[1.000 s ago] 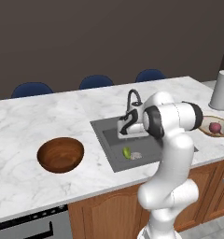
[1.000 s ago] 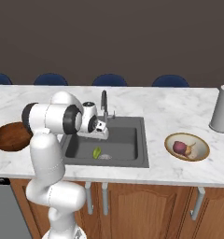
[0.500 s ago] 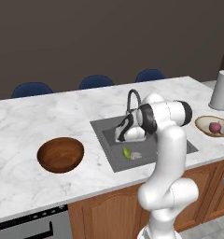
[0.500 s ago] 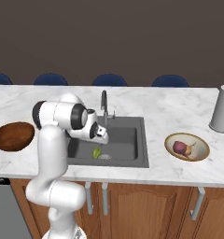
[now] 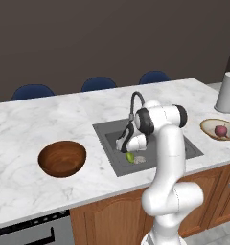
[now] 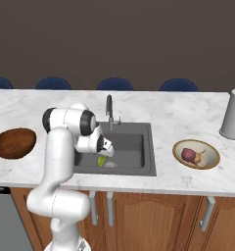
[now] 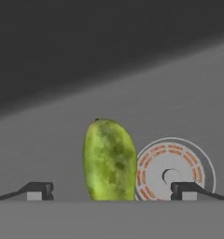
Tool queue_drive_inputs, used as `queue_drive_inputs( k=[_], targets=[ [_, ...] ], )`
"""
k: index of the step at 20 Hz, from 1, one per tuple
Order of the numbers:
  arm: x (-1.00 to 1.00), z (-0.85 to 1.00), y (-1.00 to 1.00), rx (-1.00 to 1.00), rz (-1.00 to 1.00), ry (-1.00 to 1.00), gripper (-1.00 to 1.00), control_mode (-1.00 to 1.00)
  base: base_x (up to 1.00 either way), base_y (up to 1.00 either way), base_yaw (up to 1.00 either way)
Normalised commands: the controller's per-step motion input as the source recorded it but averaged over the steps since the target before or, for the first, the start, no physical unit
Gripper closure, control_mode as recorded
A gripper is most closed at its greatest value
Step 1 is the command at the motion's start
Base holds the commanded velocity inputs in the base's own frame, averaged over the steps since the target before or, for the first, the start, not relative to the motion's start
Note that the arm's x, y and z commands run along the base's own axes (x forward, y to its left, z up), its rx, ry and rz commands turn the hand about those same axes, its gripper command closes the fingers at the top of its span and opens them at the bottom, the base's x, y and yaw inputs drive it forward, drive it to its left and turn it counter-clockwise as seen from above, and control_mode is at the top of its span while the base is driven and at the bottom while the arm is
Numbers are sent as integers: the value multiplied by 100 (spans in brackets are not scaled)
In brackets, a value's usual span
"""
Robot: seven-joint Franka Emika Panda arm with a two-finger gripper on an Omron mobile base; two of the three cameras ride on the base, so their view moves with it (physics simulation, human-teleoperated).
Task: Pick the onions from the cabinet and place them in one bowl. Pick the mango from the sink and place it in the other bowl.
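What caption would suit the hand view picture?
Open gripper poised around the green mango lying beside the round drain on the sink floor.

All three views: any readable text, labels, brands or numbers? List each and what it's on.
None readable.
mango: plain yellow-green skin, no sticker.
sink: bare grey metal; the drain carries orange dashes in a ring, a pattern, not letters.
dark wooden bowl, tan bowl, grey canister: no print.
gripper, open around the mango: no marking on the fingertips.
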Motion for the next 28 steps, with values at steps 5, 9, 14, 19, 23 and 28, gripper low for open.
queue_drive_inputs(
  k=[5,9,14,19,23,28],
  targets=[
    [21,-40,0,0,-2,0,-100,-100,0,0,0],
    [17,-36,0,0,0,1,-100,-100,0,0,0],
    [12,-37,-3,2,2,4,-100,-100,0,0,0],
    [4,-34,2,1,3,4,100,-100,0,0,0],
    [2,-9,2,0,1,1,100,-100,0,0,0],
    [0,5,8,-2,-1,0,100,-100,0,0,0]
  ],
)
